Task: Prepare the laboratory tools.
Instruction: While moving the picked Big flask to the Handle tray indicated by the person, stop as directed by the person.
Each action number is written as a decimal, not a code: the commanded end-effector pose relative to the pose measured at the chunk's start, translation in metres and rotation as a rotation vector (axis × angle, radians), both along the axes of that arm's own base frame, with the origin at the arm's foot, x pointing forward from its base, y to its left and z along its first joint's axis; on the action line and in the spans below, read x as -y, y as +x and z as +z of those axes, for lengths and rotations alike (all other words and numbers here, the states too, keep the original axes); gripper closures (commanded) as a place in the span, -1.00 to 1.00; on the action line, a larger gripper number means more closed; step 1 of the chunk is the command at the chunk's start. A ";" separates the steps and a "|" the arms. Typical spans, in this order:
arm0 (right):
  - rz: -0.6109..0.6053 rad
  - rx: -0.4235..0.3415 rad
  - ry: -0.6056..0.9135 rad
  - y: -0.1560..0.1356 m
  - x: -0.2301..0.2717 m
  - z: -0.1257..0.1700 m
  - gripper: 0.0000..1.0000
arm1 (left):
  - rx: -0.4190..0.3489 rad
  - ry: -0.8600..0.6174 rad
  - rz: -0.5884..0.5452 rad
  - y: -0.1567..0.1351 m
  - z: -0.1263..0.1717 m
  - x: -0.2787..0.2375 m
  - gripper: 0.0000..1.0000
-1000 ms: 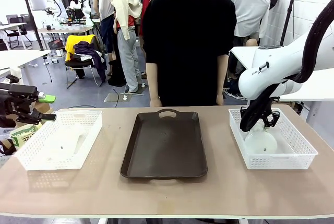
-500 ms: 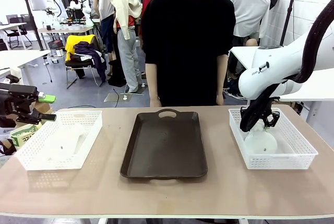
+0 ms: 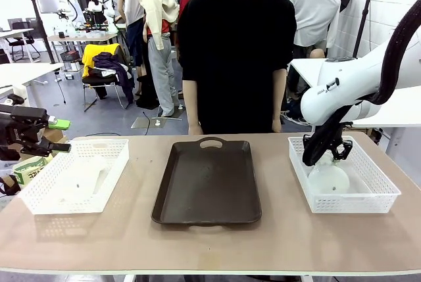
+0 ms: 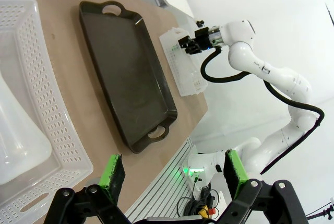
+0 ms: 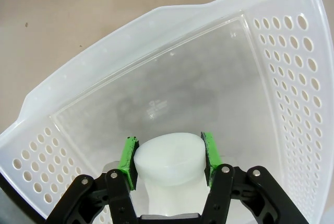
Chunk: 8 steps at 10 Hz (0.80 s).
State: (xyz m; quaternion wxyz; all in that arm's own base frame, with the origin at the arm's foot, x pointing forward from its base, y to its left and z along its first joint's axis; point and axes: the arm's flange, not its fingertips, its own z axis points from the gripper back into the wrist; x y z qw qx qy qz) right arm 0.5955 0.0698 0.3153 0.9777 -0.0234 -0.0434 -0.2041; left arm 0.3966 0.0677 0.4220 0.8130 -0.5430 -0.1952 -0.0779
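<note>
Flask (image 5: 168,165) in right claw (image 5: 168,148), second flask (image 4: 14,132) cropped

You've got a tan table (image 3: 131,242) in front of you, with three things sitting flat on it in a row. Dead centre is the dark brown tray (image 3: 207,183), its long sides running from the near edge toward the far edge and a handle cut-out up by the far edge. Toward the left edge sits the left basket (image 3: 66,204), white and perforated; toward the right edge, the right basket (image 3: 355,203), same kind. All three stand apart, with bare tabletop between them and along the near edge.
</note>
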 end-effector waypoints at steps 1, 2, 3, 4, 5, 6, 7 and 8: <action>0.000 -0.001 0.000 0.000 0.000 -0.001 1.00 | 0.009 -0.019 0.000 0.000 0.002 -0.001 -1.00; 0.000 -0.001 0.000 0.000 0.000 -0.001 1.00 | 0.009 -0.019 0.000 0.000 0.002 -0.001 -1.00; 0.000 0.000 0.000 0.000 0.000 0.000 1.00 | 0.009 -0.019 0.000 0.000 0.002 -0.001 -1.00; -0.016 -0.002 -0.111 0.000 -0.011 0.016 1.00 | 0.009 -0.019 0.000 0.000 0.002 -0.001 -1.00; -0.018 -0.006 -0.149 -0.006 -0.017 0.031 1.00 | 0.009 -0.019 0.000 0.000 0.002 -0.001 -1.00; -0.022 -0.005 -0.158 -0.014 -0.019 0.044 1.00 | 0.009 -0.019 0.000 0.000 0.002 -0.001 -1.00; -0.025 0.012 -0.158 -0.024 -0.020 0.059 1.00 | 0.009 -0.019 0.000 0.000 0.002 -0.001 -1.00; -0.026 0.022 -0.142 -0.033 -0.019 0.071 1.00 | 0.009 -0.019 0.000 0.000 0.002 -0.001 -1.00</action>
